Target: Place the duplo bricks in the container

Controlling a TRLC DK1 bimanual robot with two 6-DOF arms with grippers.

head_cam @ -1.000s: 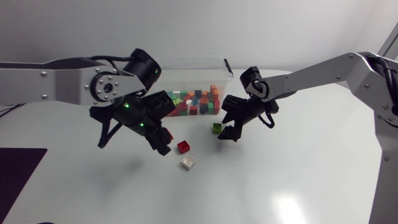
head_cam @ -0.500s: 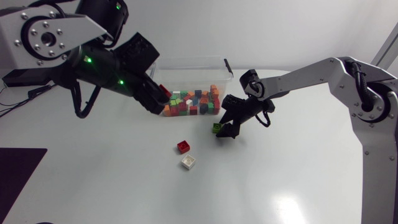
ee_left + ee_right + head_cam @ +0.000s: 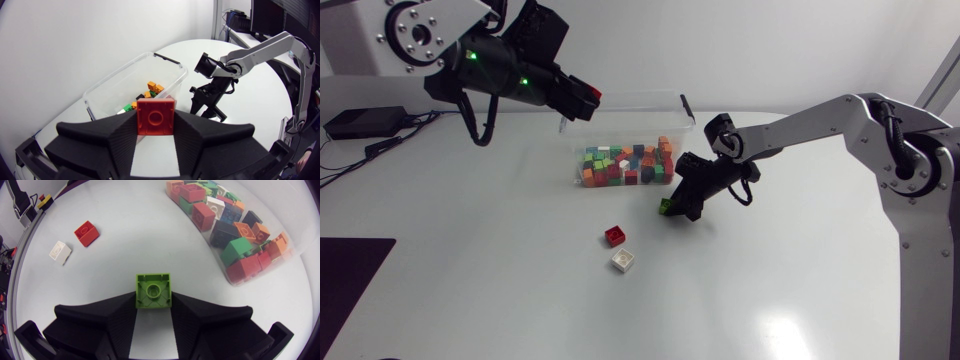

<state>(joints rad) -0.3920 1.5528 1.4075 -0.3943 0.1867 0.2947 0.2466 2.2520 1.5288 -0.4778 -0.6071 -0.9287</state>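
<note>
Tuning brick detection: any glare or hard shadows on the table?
Head view: soft glare patch on the bare table; only faint shadows beside the loose red brick and white brick. Right wrist view: green brick evenly lit, no glare.

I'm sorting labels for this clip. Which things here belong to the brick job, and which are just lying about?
Job: container; bricks already inside; held red brick in the left gripper; green brick in the right gripper; loose red brick and white brick on the table.
Lying about: black box with cables; dark mat, both at the table's left side.
</note>
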